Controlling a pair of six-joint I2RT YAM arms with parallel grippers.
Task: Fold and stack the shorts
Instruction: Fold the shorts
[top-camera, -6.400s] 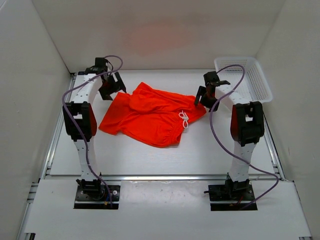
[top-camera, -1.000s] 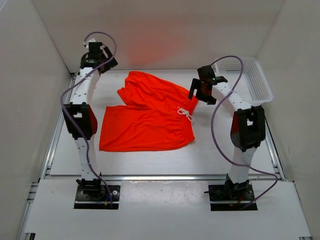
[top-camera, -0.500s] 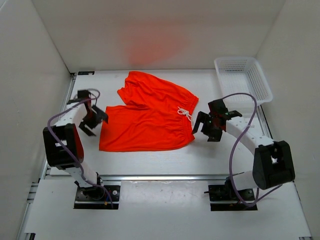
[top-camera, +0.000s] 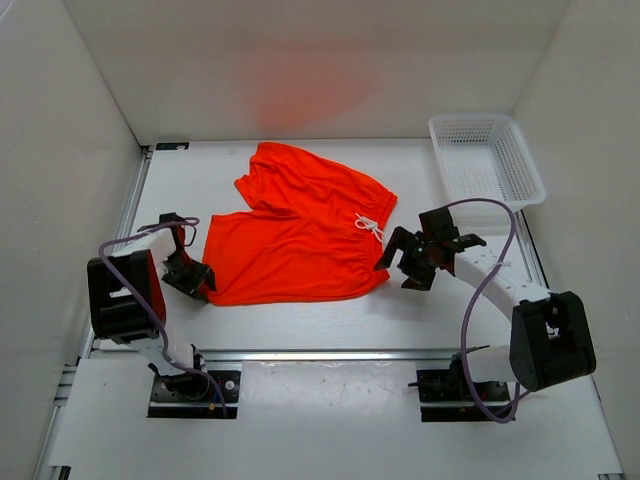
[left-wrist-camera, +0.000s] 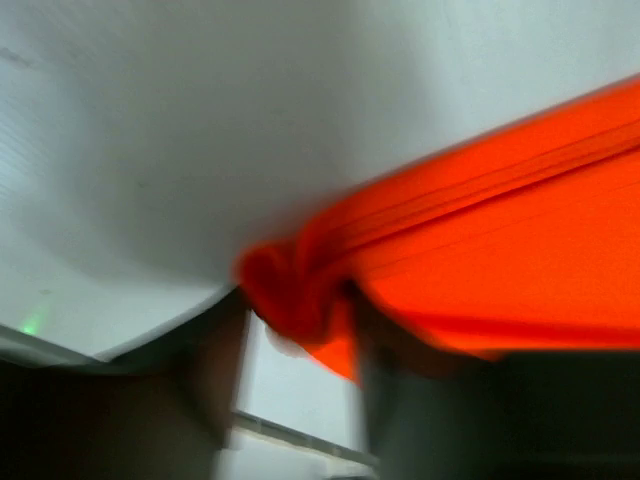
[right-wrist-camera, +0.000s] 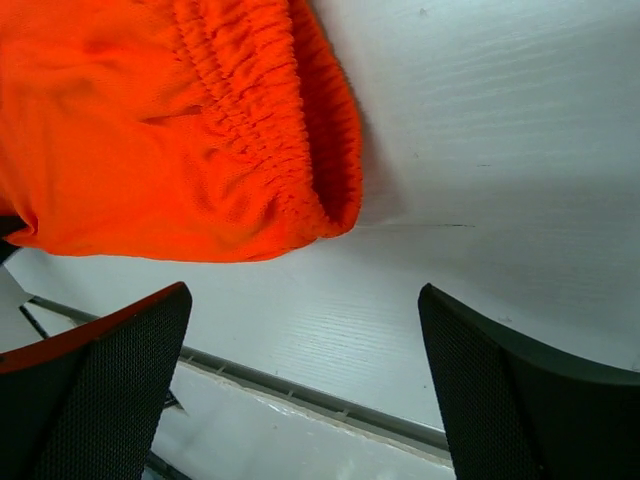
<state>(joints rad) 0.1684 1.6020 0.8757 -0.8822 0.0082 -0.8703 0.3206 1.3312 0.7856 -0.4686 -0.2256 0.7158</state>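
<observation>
White plastic mesh basket (top-camera: 487, 155) sits at the far right corner of the white tabletop (top-camera: 300, 325); the bright orange-red thin fabric shorts (top-camera: 300, 235) are outside it, well apart to its left, spread flat mid-tabletop. Elastic waistband faces right with the white drawstring (top-camera: 368, 228) lying on top of it, and both legs run left, the far one angled toward the back. Left arm is folded low, elbow near its base, with the left end effector (top-camera: 190, 275) down at the near-left hem corner of the near leg. Left wrist view is badly blurred: a bunched fold of orange fabric sits between the two dark fingers (left-wrist-camera: 215, 370), but I can't tell whether they are clamped on it. Right arm is also folded low, elbow out at near right, forearm reaching left. Right end effector (top-camera: 398, 265) is just beside the near corner of the waistband, jaws spread wide; in the right wrist view the mesh-textured pads (right-wrist-camera: 110, 380) flank bare tabletop and the waistband corner lies just ahead of them, untouched.
</observation>
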